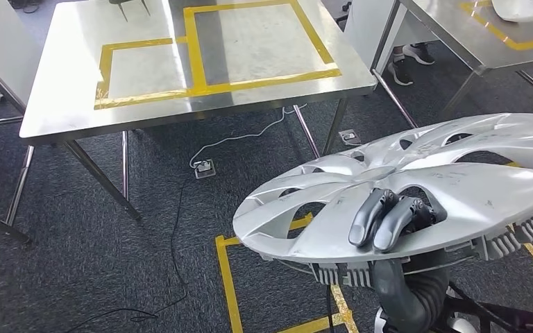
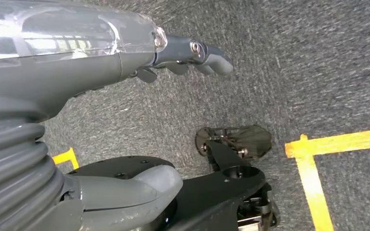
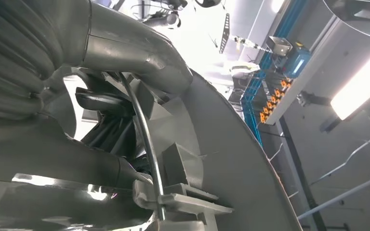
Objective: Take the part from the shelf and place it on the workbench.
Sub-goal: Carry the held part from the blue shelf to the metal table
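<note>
Silver wheel cover (image 1: 416,191) is clamped in the right hand (image 1: 388,218), carried toward the workbench (image 1: 62,111). Left hand (image 2: 192,55) hangs with nothing in it, fingers apart. Next it must reach the tabletop.

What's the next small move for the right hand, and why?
Probably carry the hubcap forward toward the steel workbench. The right hand grips its rim over the carpet, short of the bench, whose yellow-taped rectangles lie bare ahead.
</note>
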Controlling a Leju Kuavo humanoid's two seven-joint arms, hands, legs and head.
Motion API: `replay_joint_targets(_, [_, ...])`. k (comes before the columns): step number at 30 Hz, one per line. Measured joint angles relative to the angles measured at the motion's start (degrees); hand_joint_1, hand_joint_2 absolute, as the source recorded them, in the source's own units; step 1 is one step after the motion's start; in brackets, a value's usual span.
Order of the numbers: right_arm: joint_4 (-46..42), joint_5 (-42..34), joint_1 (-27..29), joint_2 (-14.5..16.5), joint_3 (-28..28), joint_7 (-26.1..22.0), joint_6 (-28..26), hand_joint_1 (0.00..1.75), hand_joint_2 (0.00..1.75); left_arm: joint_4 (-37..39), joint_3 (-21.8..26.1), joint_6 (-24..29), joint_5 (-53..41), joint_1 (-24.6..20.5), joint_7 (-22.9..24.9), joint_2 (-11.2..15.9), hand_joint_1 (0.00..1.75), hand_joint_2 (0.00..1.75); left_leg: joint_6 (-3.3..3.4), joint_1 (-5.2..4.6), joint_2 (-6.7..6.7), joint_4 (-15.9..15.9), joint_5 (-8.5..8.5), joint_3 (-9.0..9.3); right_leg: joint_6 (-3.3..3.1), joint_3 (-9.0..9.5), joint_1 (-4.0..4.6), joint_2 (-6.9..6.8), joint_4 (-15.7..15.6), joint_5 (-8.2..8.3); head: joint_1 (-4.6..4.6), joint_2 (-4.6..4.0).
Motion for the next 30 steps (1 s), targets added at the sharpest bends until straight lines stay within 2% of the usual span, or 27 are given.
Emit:
replay_joint_targets(2, [0.0, 0.0, 0.3, 0.0, 0.0, 0.0, -0.1, 1.75, 1.75, 0.0, 0.0, 0.0, 0.0, 0.0, 0.1, -0.1, 0.00, 1.75, -0.73, -0.04, 0.06, 0.1, -0.85, 0.93, 0.01, 1.22, -0.25, 0.16, -4.6, 4.43, 0.34, 0.00])
replay_joint_targets(3, [0.0, 0.0, 0.3, 0.0, 0.0, 0.0, -0.1, 1.75, 1.75, 0.0, 0.0, 0.0, 0.0, -0.1, 0.1, -0.1, 0.00, 1.75, -1.04, -0.09, -0.04, 0.1, -1.11, 1.11, -0.20, 2.65, -0.23, 0.35, -7.5, 5.52, 0.37, 0.00])
replay_joint_targets(4, [0.0, 0.0, 0.4, 0.0, 0.0, -0.1, -0.1, 1.75, 1.75, 0.0, 0.0, 0.0, 0.0, -0.2, 0.1, -0.1, 0.00, 1.75, -1.35, -0.12, -0.15, 0.2, -1.26, 1.13, -0.42, 3.46, -0.17, 0.51, -9.2, 5.77, 0.34, 0.00])
replay_joint_targets(6, [0.0, 0.0, 0.5, 0.0, 0.0, -0.1, -0.1, 1.75, 1.75, 0.0, 0.0, 0.0, 0.0, -0.3, 0.1, -0.1, 0.00, 1.75, -1.94, -0.07, -0.51, 0.1, -1.38, 1.10, -1.02, 3.83, -0.05, 0.30, -9.8, 5.31, 0.06, 0.00])
replay_joint_targets(8, [0.0, 0.0, 0.5, 0.0, 0.0, -0.1, -0.1, 1.75, 1.75, 0.0, 0.0, 0.0, 0.0, -0.3, 0.1, -0.1, 0.00, 1.75, -2.61, -0.03, -0.14, 1.0, -2.19, 0.83, -1.70, 4.22, -0.16, -0.23, -10.1, 5.26, -0.29, 0.00])
replay_joint_targets(10, [-0.1, 0.0, 0.5, 0.0, 0.0, -0.2, -0.1, 1.75, 1.75, 0.0, 0.0, 0.0, 0.0, -0.3, 0.1, -0.1, 0.00, 1.75, -3.17, 0.13, 0.80, 6.0, -4.86, -1.70, -2.32, 4.72, -0.25, -0.91, -10.5, 5.14, -1.03, 0.00])
replay_joint_targets(12, [-0.2, 0.0, 0.5, -0.1, 0.0, -0.2, -0.1, 1.75, 1.75, 0.0, 0.0, 0.0, 0.0, -0.3, 0.1, -0.1, 0.00, 1.75, -3.51, 0.43, 1.11, 14.0, -7.75, -6.26, -2.65, 4.97, -0.13, -1.44, -10.5, 4.81, -1.71, 0.00])
replay_joint_targets(13, [-0.2, 0.0, 0.6, -0.1, 0.0, -0.2, -0.1, 1.75, 1.75, 0.0, 0.0, 0.0, 0.0, -0.2, 0.1, -0.1, 0.00, 1.75, -3.60, 0.52, 1.11, 16.5, -8.03, -8.00, -2.70, 5.11, -0.10, -1.61, -10.5, 4.63, -1.81, 0.00])
replay_joint_targets(14, [-0.2, 0.0, 0.6, -0.1, 0.0, -0.2, -0.1, 1.75, 1.75, 0.0, 0.0, 0.0, 0.0, -0.1, 0.1, -0.1, 0.00, 1.75, -3.64, 0.56, 1.12, 16.9, -7.12, -8.77, -2.66, 5.34, -0.08, -1.74, -10.4, 4.41, -1.89, 0.00])
replay_joint_targets(15, [-0.2, 0.0, 0.6, -0.1, 0.0, -0.2, -0.1, 1.75, 1.75, 0.0, 0.0, 0.0, 0.0, -0.1, 0.1, -0.1, 0.00, 1.75, -3.60, 0.57, 1.18, 15.0, -5.10, -8.34, -2.55, 5.70, -0.09, -1.82, -10.4, 4.14, -1.97, 0.00])
replay_joint_targets(16, [-0.2, 0.0, 0.6, -0.1, 0.0, -0.2, -0.1, 1.75, 1.75, 0.0, 0.0, 0.0, 0.0, -0.1, 0.1, -0.1, 0.00, 1.75, -3.50, 0.56, 1.37, 11.4, -2.38, -6.93, -2.40, 6.19, -0.11, -1.89, -10.4, 3.79, -2.07, 0.00])
replay_joint_targets(17, [-0.2, 0.0, 0.6, -0.1, 0.0, -0.2, -0.1, 1.75, 1.75, 0.0, 0.0, 0.0, 0.0, -0.1, 0.1, -0.1, 0.00, 1.75, -3.34, 0.46, 1.72, 7.7, -0.39, -5.27, -2.18, 6.63, -0.07, -1.97, -10.4, 3.44, -2.19, 0.00])
replay_joint_targets(18, [-0.2, 0.0, 0.5, -0.1, 0.0, -0.2, -0.1, 1.75, 1.75, 0.0, 0.0, 0.0, 0.0, -0.1, 0.1, 0.0, 0.00, 1.75, -3.10, 0.32, 2.06, 4.5, 0.86, -3.83, -1.88, 6.90, 0.00, -1.99, -10.3, 3.07, -2.39, 0.00])
replay_joint_targets(19, [-0.2, 0.0, 0.5, -0.1, 0.0, -0.2, -0.1, 1.75, 1.75, 0.0, 0.0, 0.0, 0.0, -0.2, 0.1, 0.0, 0.00, 1.75, -2.79, 0.16, 2.31, 2.6, 1.26, -2.97, -1.54, 7.00, 0.08, -2.03, -10.2, 2.83, -2.53, 0.00])
replay_joint_targets(22, [-0.2, 0.0, 0.5, 0.0, 0.0, -0.2, -0.1, 1.75, 1.75, 0.0, 0.0, 0.0, 0.0, -0.1, 0.1, 0.0, 0.00, 1.75, -1.82, 0.05, 2.02, 1.8, 0.73, -2.70, -0.67, 6.96, 0.08, -2.28, -10.2, 2.36, -2.61, 0.00])
replay_joint_targets(24, [-0.3, 0.0, 0.5, 0.0, 0.0, -0.2, -0.1, 1.75, 1.75, 0.0, 0.0, 0.0, 0.0, -0.1, 0.0, 0.1, 0.00, 1.75, -1.21, 0.26, 1.62, 1.5, 0.67, -2.35, -0.22, 6.24, -0.03, -1.90, -8.1, 0.83, -2.33, 0.00])
replay_joint_targets(25, [-0.3, 0.0, 0.5, 0.0, -0.1, -0.2, -0.1, 1.75, 1.75, 0.0, 0.0, 0.0, 0.0, -0.2, 0.0, 0.1, 0.00, 1.75, -0.92, 0.33, 1.45, 1.4, 0.60, -2.09, -0.02, 4.94, -0.07, -1.56, -5.3, -0.64, -2.07, 0.00])
replay_joint_targets(27, [-0.3, 0.0, 0.5, 0.0, -0.1, -0.2, 0.0, 1.75, 1.75, 0.0, 0.0, 0.1, 0.0, -0.2, 0.0, 0.1, 0.00, 1.75, -0.42, 0.16, 1.13, 1.4, 0.31, -1.77, 0.14, 0.77, -0.06, -1.06, 2.4, -3.48, -1.34, 0.00])
replay_joint_targets(28, [-0.3, 0.0, 0.6, 0.0, -0.1, -0.2, 0.0, 1.75, 1.75, 0.0, 0.0, 0.1, 0.0, -0.2, 0.0, 0.0, 0.00, 1.75, -0.24, 0.01, 0.97, 1.4, 0.17, -1.61, 0.10, -1.12, -0.05, -0.99, 5.3, -3.95, -1.02, 0.00])
replay_joint_targets(29, [-0.3, 0.0, 0.6, 0.0, -0.1, -0.2, 0.0, 1.75, 1.75, 0.0, -0.1, 0.1, 0.0, -0.2, 0.0, 0.0, 0.00, 1.75, -0.11, -0.17, 0.80, 1.4, 0.01, -1.41, -0.06, -2.20, -0.02, -0.95, 6.3, -3.27, -0.72, 0.00])
replay_joint_targets(30, [-0.3, 0.0, 0.6, 0.0, -0.1, -0.2, 0.0, 1.75, 1.75, 0.0, -0.1, 0.1, 0.0, -0.1, 0.0, 0.0, 0.00, 1.75, -0.03, -0.36, 0.60, 1.4, -0.16, -1.15, -0.36, -2.26, 0.05, -0.92, 5.2, -1.57, -0.46, 0.00])
